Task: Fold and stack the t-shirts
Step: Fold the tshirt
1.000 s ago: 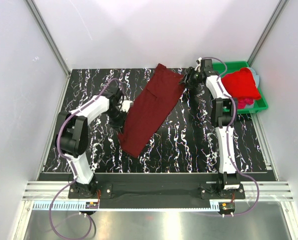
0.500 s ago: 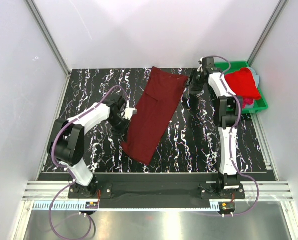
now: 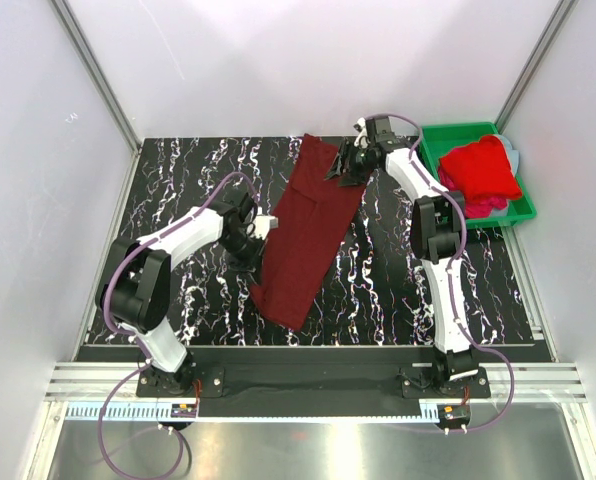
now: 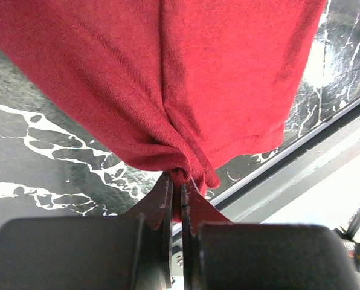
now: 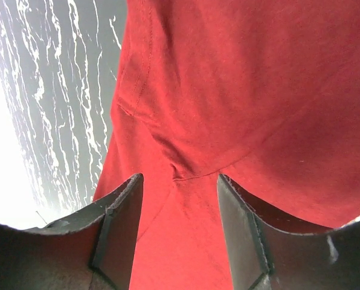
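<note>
Left gripper is clamped tight on the left edge of the maroon t-shirt, with cloth bunched at its tips. That shirt lies as one long narrow strip, slanting across the black marbled surface. Right gripper stands about half open over the shirt's far end; whether it touches the cloth, I can't tell. Far right, one green bin holds one bright red t-shirt on top of one pink t-shirt. At least four shirts in all.

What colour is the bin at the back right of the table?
The bin is green, clearest in the top external view.
</note>
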{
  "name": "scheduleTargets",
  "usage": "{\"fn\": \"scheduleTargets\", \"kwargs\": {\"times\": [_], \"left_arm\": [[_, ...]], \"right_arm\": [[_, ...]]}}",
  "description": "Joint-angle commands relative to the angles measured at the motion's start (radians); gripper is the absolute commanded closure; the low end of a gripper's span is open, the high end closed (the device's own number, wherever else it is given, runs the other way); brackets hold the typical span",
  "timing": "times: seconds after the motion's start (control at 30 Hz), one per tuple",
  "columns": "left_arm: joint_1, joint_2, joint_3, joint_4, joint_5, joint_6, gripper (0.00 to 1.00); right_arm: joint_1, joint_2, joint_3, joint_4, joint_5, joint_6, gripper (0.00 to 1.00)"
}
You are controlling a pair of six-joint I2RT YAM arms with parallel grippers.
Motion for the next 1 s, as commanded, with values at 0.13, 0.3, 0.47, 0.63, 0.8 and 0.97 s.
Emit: {"fn": "scheduleTargets", "kwargs": {"times": [0.13,0.3,0.47,0.63,0.8,0.97], "left_arm": [[-0.018,0.004,0.05,0.012,0.06,-0.044,1.0],[-0.059,0.031,0.064,0.012,0.077,-0.049,1.0],[-0.093,0.064,0.087,0.013,0.09,-0.053,1.0],[-0.138,0.077,0.093,0.015,0.089,-0.055,1.0],[-0.207,0.113,0.11,0.02,0.101,-0.053,1.0],[-0.257,0.149,0.15,0.018,0.095,-0.052,1.0]], "right_arm": [[-0.011,0.038,0.007,-0.037,0.053,-0.006,0.4],[-0.011,0.079,0.035,-0.076,0.091,-0.023,0.4],[-0.01,0.114,0.052,-0.1,0.122,-0.032,0.4],[-0.013,0.191,0.157,-0.088,0.121,-0.046,0.39],[-0.011,0.266,0.271,-0.051,0.108,-0.039,0.38],[-0.013,0.288,0.314,-0.028,0.117,-0.042,0.37]]}}
